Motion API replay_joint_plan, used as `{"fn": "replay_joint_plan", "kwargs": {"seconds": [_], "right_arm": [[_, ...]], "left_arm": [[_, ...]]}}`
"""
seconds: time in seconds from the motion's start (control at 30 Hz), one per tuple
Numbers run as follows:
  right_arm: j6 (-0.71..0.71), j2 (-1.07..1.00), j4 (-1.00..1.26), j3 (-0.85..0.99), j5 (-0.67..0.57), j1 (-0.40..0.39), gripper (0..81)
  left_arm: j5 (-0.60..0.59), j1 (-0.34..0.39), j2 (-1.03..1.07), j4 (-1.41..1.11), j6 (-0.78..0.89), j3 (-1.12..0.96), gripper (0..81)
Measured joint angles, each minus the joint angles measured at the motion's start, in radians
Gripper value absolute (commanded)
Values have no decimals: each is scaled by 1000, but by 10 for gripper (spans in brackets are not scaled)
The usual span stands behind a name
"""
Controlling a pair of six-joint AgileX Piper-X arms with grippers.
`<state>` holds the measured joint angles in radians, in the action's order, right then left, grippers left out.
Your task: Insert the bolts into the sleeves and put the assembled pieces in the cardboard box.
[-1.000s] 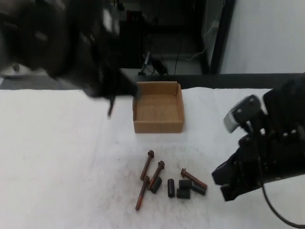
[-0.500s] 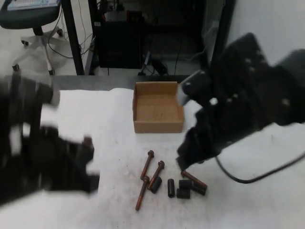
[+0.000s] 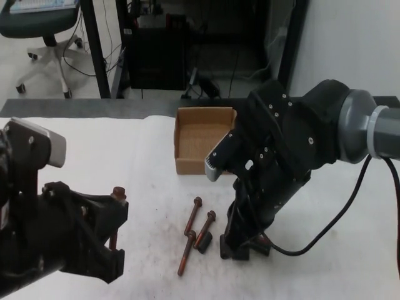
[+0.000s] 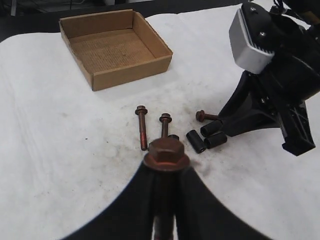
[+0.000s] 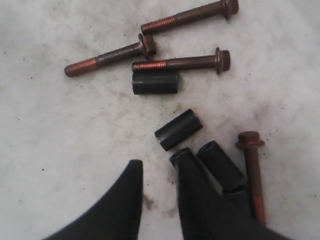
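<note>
Left gripper point(image 4: 166, 170) is clenched tight on a bolt point(image 4: 166, 152), hex head uppermost between the fingers, hanging over the near left of the bench point(image 3: 94, 156). Across on the right, the right gripper point(image 5: 156, 170) is down low at the cluster of black sleeves point(image 5: 178, 129). It's released, fingers spread with bare cloth in the gap, and one of its fingers point(image 5: 200, 210) is right up against a sleeve. Three loose bolts point(image 5: 175, 63) lie close together just left of the cluster, one sleeve tucked in beside them, and a fourth bolt point(image 5: 252, 170) lies right alongside the sleeves. The cardboard box point(image 3: 206, 165) sits at the far middle of the bench, open side up, well apart from the parts.
</note>
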<state>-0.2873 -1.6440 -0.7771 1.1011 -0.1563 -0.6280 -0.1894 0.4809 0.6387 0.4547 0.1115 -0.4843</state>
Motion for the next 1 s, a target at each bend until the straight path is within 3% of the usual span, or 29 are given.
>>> {"fn": "replay_joint_plan", "kwargs": {"seconds": [0.1, 0.37, 1.0], "right_arm": [[-180, 0, 0, 0, 1, 7, 267], [-444, -4, -69, 0, 2, 11, 267], [-470, -107, -49, -9, 4, 19, 267]], "left_arm": [[0, 0, 0, 0, -24, 0, 0], [51, 0, 0, 0, -98, 0, 0], [78, 0, 0, 0, -154, 0, 0]]}}
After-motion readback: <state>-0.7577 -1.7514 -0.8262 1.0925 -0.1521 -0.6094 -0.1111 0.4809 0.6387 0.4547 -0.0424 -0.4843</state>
